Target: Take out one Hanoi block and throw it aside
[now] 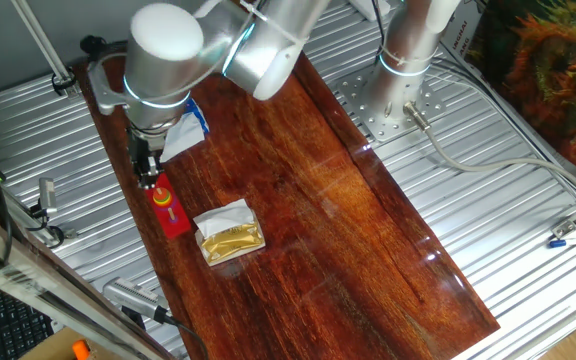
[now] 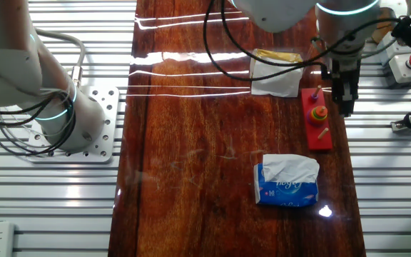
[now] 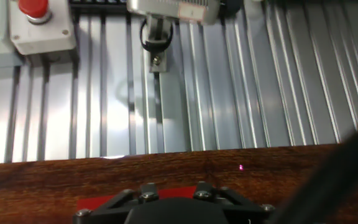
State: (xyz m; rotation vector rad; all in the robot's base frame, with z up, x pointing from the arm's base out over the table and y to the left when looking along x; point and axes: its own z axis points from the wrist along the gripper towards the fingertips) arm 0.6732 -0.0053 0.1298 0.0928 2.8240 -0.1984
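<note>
You're parked beside the red base [image 2: 317, 118], too high for the jaws to reach the Hanoi block [image 2: 320, 111]; jaws are partly open.

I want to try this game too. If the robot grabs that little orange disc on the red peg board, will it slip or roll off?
The Hanoi block looks tiny and probably light, so the gripper should lift it easily. Being round, it may roll if dropped on edge. The glossy table could let it slide.

Glossy wood board [image 1: 348, 230], ribbed metal table [image 1: 528, 210].
</note>
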